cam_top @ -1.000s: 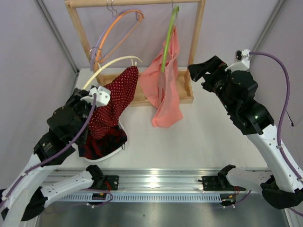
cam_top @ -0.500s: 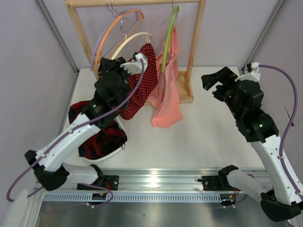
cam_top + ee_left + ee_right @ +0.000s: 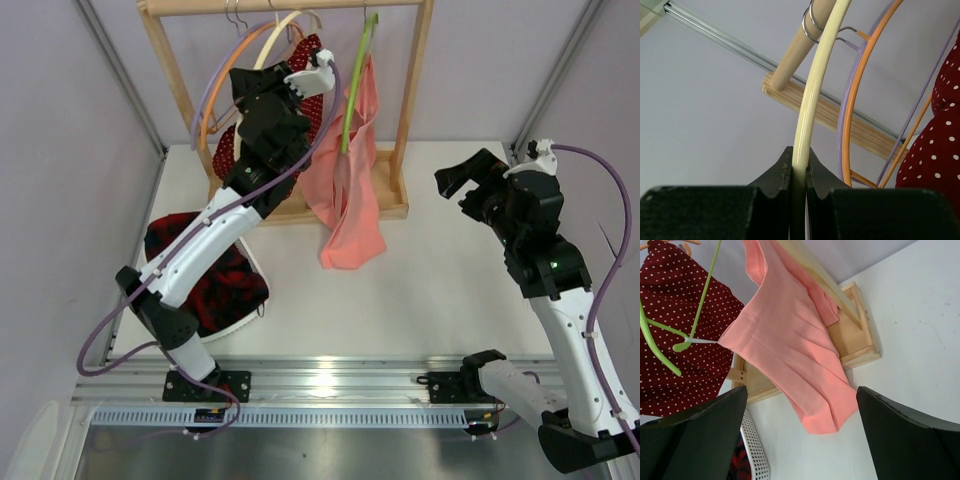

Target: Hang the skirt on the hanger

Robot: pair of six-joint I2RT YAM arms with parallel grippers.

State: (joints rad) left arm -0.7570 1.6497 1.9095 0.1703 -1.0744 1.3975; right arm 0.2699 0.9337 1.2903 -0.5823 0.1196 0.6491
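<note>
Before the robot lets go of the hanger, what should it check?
1. Left gripper shut on the hanger: ok.
2. Skirt hanging from the hanger: ok.
3. Hanger raised to the wooden rail: ok.
4. Hanger's hook over the rail: cannot tell; silver loops ring the rail, but whose they are is unclear.
5. Right gripper open and away from the rail: ok.

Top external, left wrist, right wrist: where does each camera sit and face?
Top external: overhead behind the robot, looks down at the table; left arm, right arm show.
Left wrist: rides the left arm, looks up the hanger; left tool clamps it.
Right wrist: rides the right arm, faces the pink cloth; right tool open.
Shared: the skirt, in all three.
</note>
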